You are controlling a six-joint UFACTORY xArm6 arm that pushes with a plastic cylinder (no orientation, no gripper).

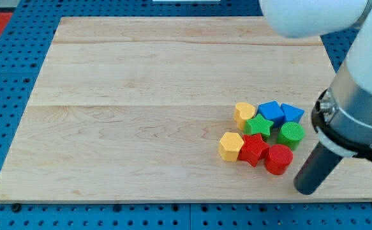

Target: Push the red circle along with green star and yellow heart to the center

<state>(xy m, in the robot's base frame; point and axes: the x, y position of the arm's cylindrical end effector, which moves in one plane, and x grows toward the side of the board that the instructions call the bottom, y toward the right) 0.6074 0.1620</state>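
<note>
The red circle (pixel 278 158) stands near the board's bottom right, touching a red star (pixel 254 149) on its left. The green star (pixel 259 126) sits just above them, with the yellow heart (pixel 244 113) at its upper left. All belong to one tight cluster of blocks. My tip (pixel 305 188) is on the board to the lower right of the red circle, a short gap away from it.
The cluster also holds a yellow hexagon (pixel 230 146), a green circle (pixel 291 134), a blue cube (pixel 271 112) and a blue block (pixel 292 113). The wooden board (pixel 141 96) lies on a blue pegboard. The arm's white body fills the view's right.
</note>
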